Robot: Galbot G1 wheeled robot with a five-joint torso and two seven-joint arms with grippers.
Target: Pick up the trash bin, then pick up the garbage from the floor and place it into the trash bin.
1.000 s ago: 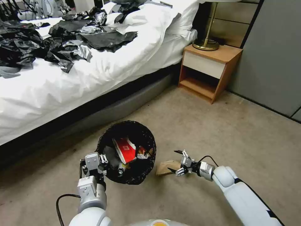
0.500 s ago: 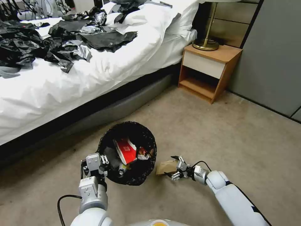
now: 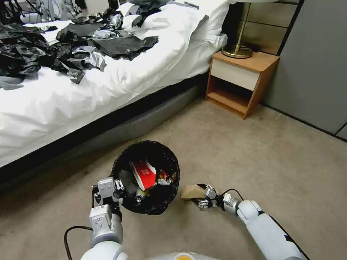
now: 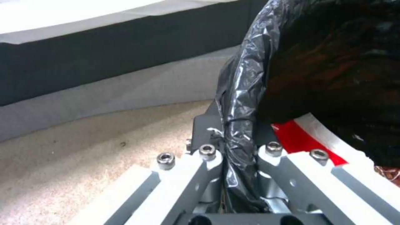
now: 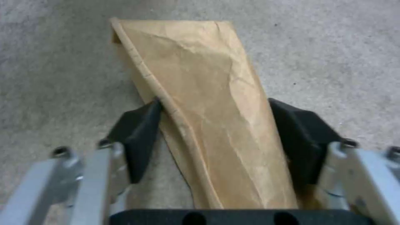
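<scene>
Right gripper (image 5: pixel 214 137), lower centre of head view: fingers spread, straddling brown paper (image 5: pixel 200 93), long axis running between pads, unclamped. Left gripper (image 4: pixel 239 153) pinches bin (image 3: pixel 146 177) rim.

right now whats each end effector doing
Left end effector: shut on the trash bin rim.
Right end effector: open, pads either side of the brown paper on the floor.

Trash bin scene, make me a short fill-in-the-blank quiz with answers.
1. The left pincer is shut on the trash bin's ____.
2. The right pincer's open fingers straddle a piece of ____ paper.
3. That paper lies on the ____.
4. The carton in the bin is white and ____.

Missing words: rim; brown; floor; red
</scene>
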